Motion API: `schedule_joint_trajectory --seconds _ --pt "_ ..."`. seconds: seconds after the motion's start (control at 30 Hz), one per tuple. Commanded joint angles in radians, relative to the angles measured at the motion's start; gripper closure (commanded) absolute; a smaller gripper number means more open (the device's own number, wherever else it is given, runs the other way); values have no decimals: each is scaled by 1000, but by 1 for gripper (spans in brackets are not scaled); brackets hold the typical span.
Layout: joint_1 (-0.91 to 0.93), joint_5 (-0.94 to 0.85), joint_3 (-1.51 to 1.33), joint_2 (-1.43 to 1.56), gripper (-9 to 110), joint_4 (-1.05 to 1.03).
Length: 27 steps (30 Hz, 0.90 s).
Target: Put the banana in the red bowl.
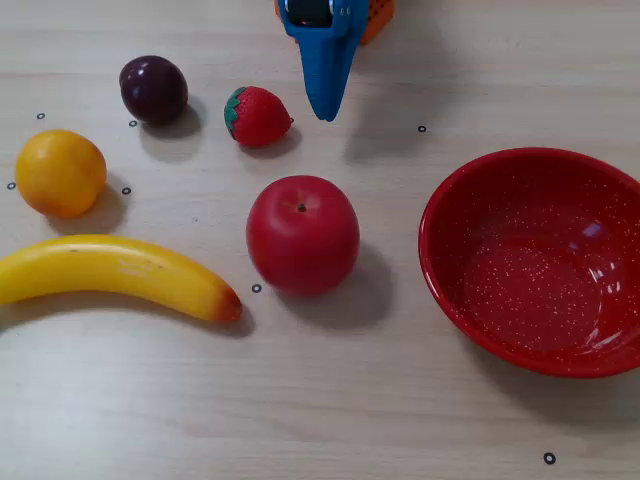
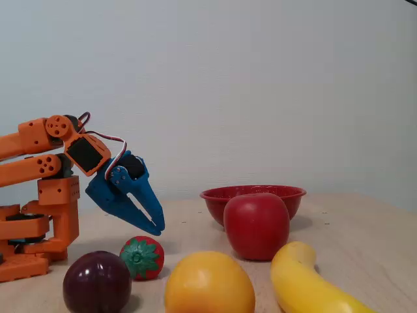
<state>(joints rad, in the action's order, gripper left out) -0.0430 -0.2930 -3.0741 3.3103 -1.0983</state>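
From my console, the banana lay on the table at about eight o'clock in the top-down fixed view: long, curved, glossy yellow, with an orange-brown tip pointing toward the apple just beside it. The red bowl sat at four o'clock, speckled white inside, holding nothing. My gripper hung at twelve o'clock above the table near the strawberry, jaws nearly together and gripping nothing. An orange and a plum sat at ten o'clock.
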Motion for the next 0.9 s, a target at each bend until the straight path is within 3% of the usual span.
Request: schedule_joint_trajectory --seconds 0.0,0.47,0.87 --pt "18 35 49 0 101 51" --pt "8 49 77 -46 101 52" --pt "-120 89 698 -730 101 32"
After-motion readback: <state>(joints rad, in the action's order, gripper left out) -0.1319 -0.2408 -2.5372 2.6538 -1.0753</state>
